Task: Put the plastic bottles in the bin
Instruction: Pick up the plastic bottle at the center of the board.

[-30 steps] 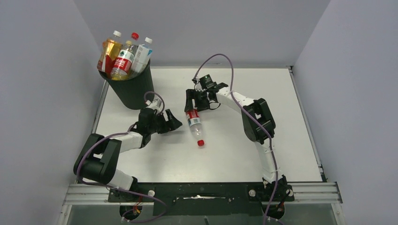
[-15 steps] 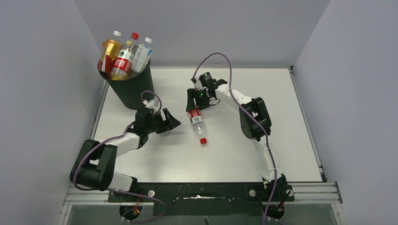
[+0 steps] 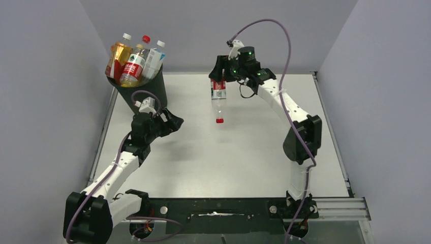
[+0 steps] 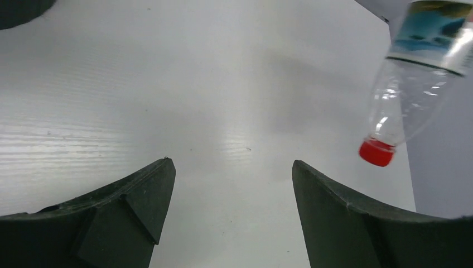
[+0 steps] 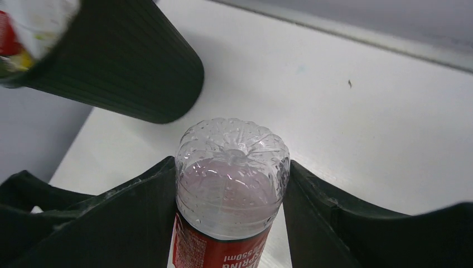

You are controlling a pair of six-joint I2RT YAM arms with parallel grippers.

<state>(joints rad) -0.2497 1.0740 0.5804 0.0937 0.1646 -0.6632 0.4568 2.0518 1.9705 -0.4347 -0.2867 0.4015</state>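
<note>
Four bottles poke up out of the bin point(image 3: 157, 84) at the far left: an amber bottle point(image 3: 120, 55), a red-label bottle point(image 3: 134, 64), a blue and white bottle point(image 3: 154, 59) and a red-capped bottle behind them. The bin is round and black. It has thin ribs down its side and gets narrower toward the bottom. It looks hard and dull, not shiny.

Just in front of the bin we see the left gripper point(image 3: 173, 122). Its two dark fingers stand wide apart and hold nothing. Under them is only the white table point(image 3: 244, 152), which is flat and has faint lines in it.

Further right, a clear bottle point(image 3: 218, 96) hangs in the air above the table. It is upside down, so its red cap point(image 3: 219, 120) points at the table. The plastic is thin and shiny, with a red label round the middle and a bumpy, flower-shaped bottom. It looks empty, so we think it is light and easy to squash.

At its top end is the right gripper point(image 3: 219, 76). It has one finger pressed on each side of the bottle, near the bumpy bottom, and grips it firmly.

We think the step now is carrying this bottle to the bin, which is well off to the left. Next, the right arm needs to swing left until the bottle is over the bin's mouth, then let go. The four bottles crowd the top, so we think it must aim for a gap, or the bottle may bounce out.
</note>
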